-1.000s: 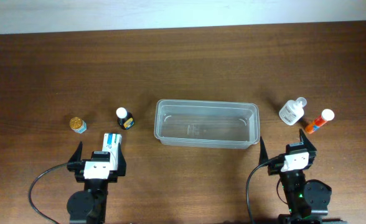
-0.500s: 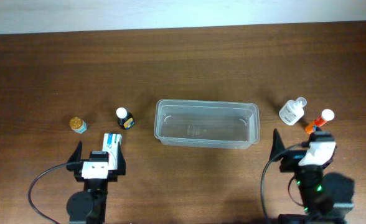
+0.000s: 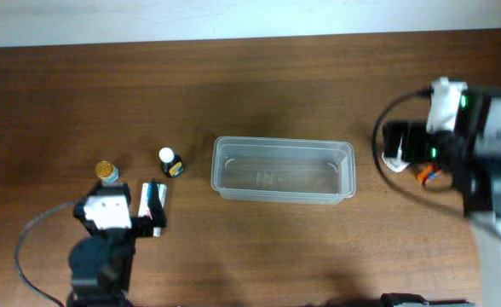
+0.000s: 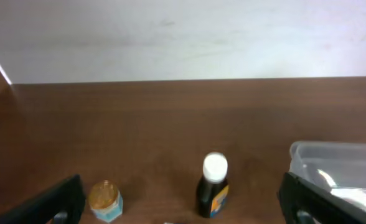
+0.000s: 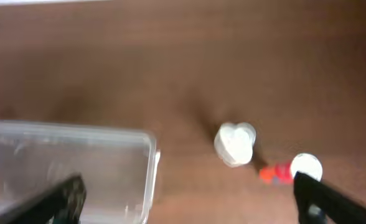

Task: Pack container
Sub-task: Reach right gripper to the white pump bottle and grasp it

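Note:
The clear plastic container (image 3: 283, 169) lies empty at the table's middle; its corner shows in the left wrist view (image 4: 338, 171) and in the right wrist view (image 5: 65, 165). My left gripper (image 4: 180, 208) is open and empty, raised well above the table, facing a gold-lidded jar (image 4: 105, 200) and a dark bottle with a white cap (image 4: 213, 186). My right gripper (image 5: 195, 202) is open and empty, raised above a white bottle (image 5: 235, 144) and an orange bottle with a white cap (image 5: 292, 169).
A blue and white box (image 3: 153, 205) lies right beside the left arm (image 3: 106, 217). The jar (image 3: 106, 170) and dark bottle (image 3: 170, 162) stand left of the container. The right arm (image 3: 463, 136) partly covers the white bottle (image 3: 394, 159).
The right arm has risen and swung far and right, over the white and orange bottles. The left arm has risen, and the box now lies at its right side.

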